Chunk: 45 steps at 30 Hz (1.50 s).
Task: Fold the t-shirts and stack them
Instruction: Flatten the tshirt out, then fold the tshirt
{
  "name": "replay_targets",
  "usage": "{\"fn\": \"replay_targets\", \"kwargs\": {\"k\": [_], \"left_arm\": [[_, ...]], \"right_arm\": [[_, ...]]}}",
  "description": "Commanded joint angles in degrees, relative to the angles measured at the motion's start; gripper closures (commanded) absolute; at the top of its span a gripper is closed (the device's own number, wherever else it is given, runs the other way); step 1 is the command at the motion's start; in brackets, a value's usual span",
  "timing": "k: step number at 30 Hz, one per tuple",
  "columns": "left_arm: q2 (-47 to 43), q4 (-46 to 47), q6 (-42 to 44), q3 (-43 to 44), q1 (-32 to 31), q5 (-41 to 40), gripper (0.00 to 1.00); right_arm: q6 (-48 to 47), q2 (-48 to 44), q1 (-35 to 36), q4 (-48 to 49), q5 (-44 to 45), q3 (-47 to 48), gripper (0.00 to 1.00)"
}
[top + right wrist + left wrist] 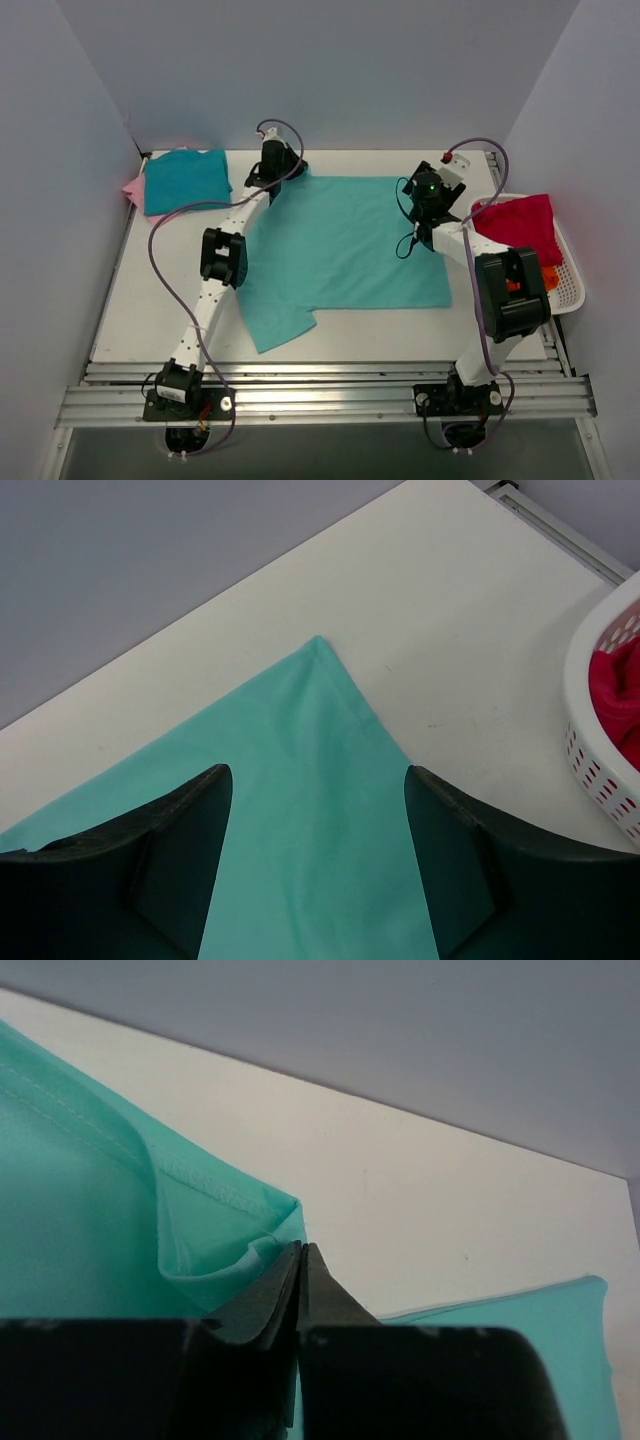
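A mint t-shirt [340, 250] lies spread flat in the middle of the table. My left gripper [275, 165] is at its far left corner; in the left wrist view the gripper [301, 1250] is shut, with a bunched fold of the mint t-shirt's hem [215, 1245] pinched at the tips. My right gripper [432, 195] hovers over the far right corner, open and empty, its jaws [318, 780] straddling the mint t-shirt [315, 810]. A folded teal t-shirt [185, 180] lies on a pink t-shirt [131, 188] at the far left. A crimson t-shirt [520, 225] fills the basket, with a bit of an orange one [550, 272] below it.
A white slotted basket [572, 285] stands at the table's right edge; its wall also shows in the right wrist view [600, 770]. Grey walls close in the back and both sides. One sleeve of the mint t-shirt [280, 325] points toward the near edge.
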Motion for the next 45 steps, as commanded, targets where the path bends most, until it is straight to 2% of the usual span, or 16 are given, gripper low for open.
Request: {"fn": "replay_targets", "kwargs": {"k": [1,2,5,6,9,10,18,21,25,31,34,37,40,42,43,45], "left_arm": [[-1.0,13.8,-1.4,0.0,-1.7,0.8,0.91],[-1.0,15.4,-1.1,0.0,-2.0,0.5,0.81],[-0.5,20.3,-0.9,0.5,-2.5,-1.4,0.61],[-0.4,21.4,-1.2,0.3,-2.5,-2.1,0.48],[0.6,26.7,-3.7,-0.4,-2.6,-5.6,0.28],[1.2,28.3,-4.7,0.1,-2.8,-7.0,0.26],[6.4,35.1,-14.8,-0.1,-2.2,-15.6,0.26],[5.6,37.1,-16.9,-2.7,-1.7,-17.9,0.32],[4.6,38.3,-20.6,-7.4,-1.7,-22.9,0.32],[14.0,38.2,-31.4,3.3,-1.9,-26.7,0.28],[14.2,38.2,-31.6,2.9,-2.4,-28.2,0.25],[14.5,42.4,-30.0,2.8,-2.4,-27.4,0.23],[12.0,51.5,-26.2,0.5,-0.7,-20.9,0.24],[5.1,59.4,-24.7,-4.4,0.7,-14.2,0.28],[2.0,62.5,-22.7,-12.4,1.4,-12.4,0.30],[-9.5,70.0,-21.4,-22.5,3.3,-9.7,0.30]], "right_arm": [[-0.6,-0.6,-0.5,2.5,1.3,-0.5,0.35],[-0.6,-0.5,-0.5,2.2,1.1,-0.2,0.35],[-0.3,-0.4,-0.5,1.6,0.2,-0.1,0.35],[-0.3,-0.5,-0.5,1.6,0.1,-0.3,0.35],[-0.4,-1.5,-0.5,2.1,0.5,-1.1,0.35],[-0.5,-1.9,-0.6,2.1,0.8,-1.2,0.34],[-0.4,-2.6,-1.2,2.4,0.6,-1.8,0.34],[-0.3,-2.1,-1.5,3.1,0.4,-2.2,0.34],[-0.1,-1.6,-1.8,3.3,-0.4,-1.8,0.34],[-0.1,-0.6,-2.0,4.3,-1.3,-1.5,0.34],[0.1,0.2,-2.0,4.6,-2.3,-1.2,0.34],[0.1,1.6,-2.0,5.4,-2.8,-0.7,0.34],[-0.1,3.6,-2.0,5.3,-4.4,0.5,0.34],[-0.4,4.0,-1.9,6.4,-4.9,0.4,0.34],[-0.7,3.9,-1.9,7.0,-5.2,0.0,0.34],[-1.3,2.8,-1.9,8.6,-5.5,-0.7,0.30]]}}
